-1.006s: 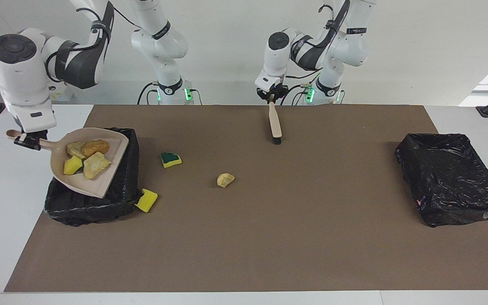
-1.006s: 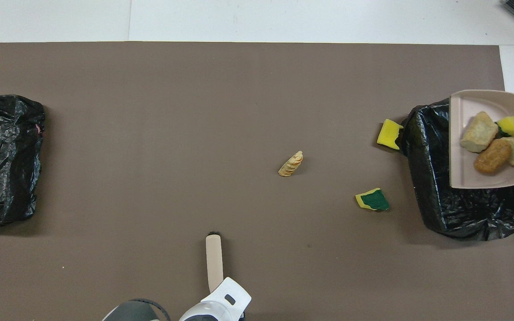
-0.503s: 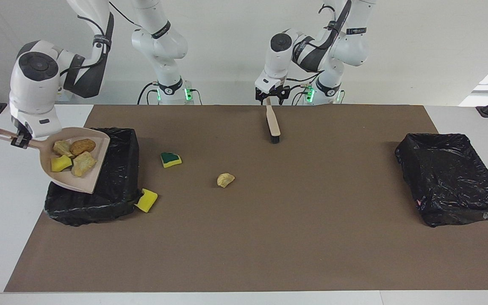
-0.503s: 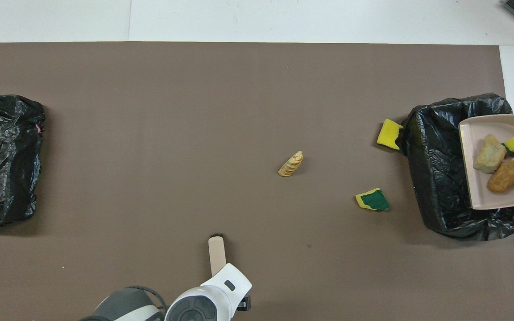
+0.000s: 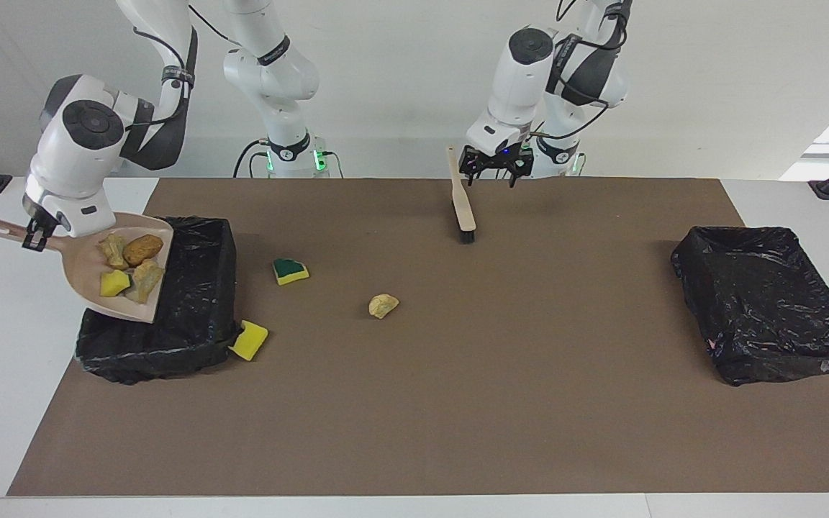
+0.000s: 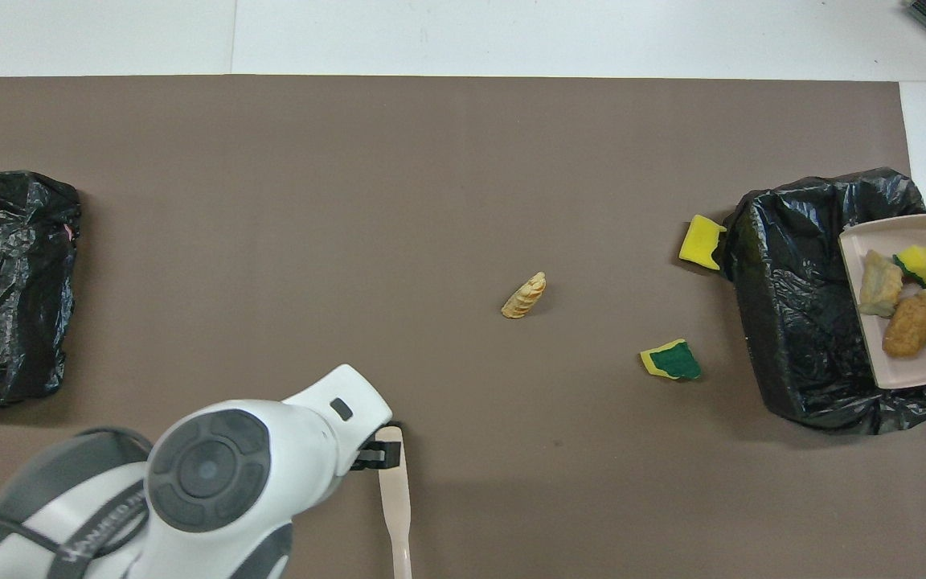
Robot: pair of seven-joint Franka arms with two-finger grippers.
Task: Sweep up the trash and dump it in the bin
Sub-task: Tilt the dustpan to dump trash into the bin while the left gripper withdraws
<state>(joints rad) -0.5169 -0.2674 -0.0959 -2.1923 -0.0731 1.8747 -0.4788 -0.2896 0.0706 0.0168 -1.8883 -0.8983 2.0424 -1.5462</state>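
Since the earlier frame the left hand (image 5: 495, 167) has released the brush (image 5: 461, 198) and lifted clear, fingers spread, just beside its handle. The brush lies flat, bristles on the worktop (image 5: 458, 403), handle tip toward 12 o'clock in the facing view. The right hand (image 5: 34, 236) stays clenched on the dustpan (image 5: 87, 277) handle, the pan tilted over the black bin (image 5: 191, 316). Trash (image 5: 130, 265) lies in the pan: spongy yellow, crumbly beige, a brown lump. Three scraps (image 5: 383, 306) remain at the bin's 3 o'clock
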